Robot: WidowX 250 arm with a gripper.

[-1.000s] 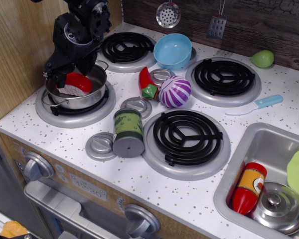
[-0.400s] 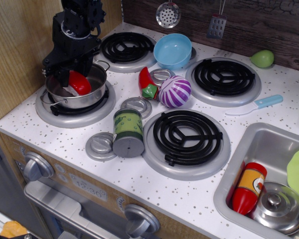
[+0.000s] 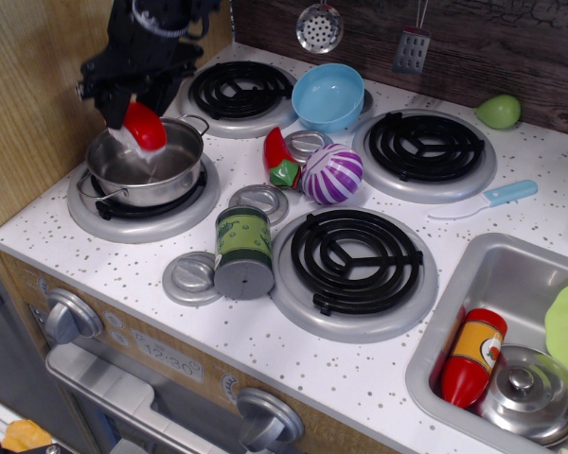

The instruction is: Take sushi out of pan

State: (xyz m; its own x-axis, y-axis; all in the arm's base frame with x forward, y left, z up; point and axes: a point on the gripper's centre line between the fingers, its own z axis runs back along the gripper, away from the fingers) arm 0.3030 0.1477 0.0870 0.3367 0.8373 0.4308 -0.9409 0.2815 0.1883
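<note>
Lifted since a moment ago, the sushi (image 3: 143, 126) now hangs above the pan (image 3: 144, 170) instead of lying in it, and the black tool (image 3: 131, 102) has risen with it toward the upper left. That tool is clamped onto the sushi, whose glossy red rounded top shows with a sliver of white beneath. The pan, a shallow shiny steel pot with loop handles, sits on the front-left coil burner (image 3: 133, 206) and its polished inside mirrors the piece above. On the speckled white worktop (image 3: 265, 331) a green-labelled can (image 3: 243, 252) lies on its side beside a flat grey disc (image 3: 191, 278). Just beyond it lie a red-and-green pepper toy (image 3: 281, 158) and a round purple-and-white striped ball (image 3: 332, 174), touching each other. A smooth light blue bowl (image 3: 328, 96) rests near the back burners. In the steel sink (image 3: 473, 284) at right, a red bottle (image 3: 473, 357) leans beside a domed steel lid (image 3: 528, 392) with a knob.
</note>
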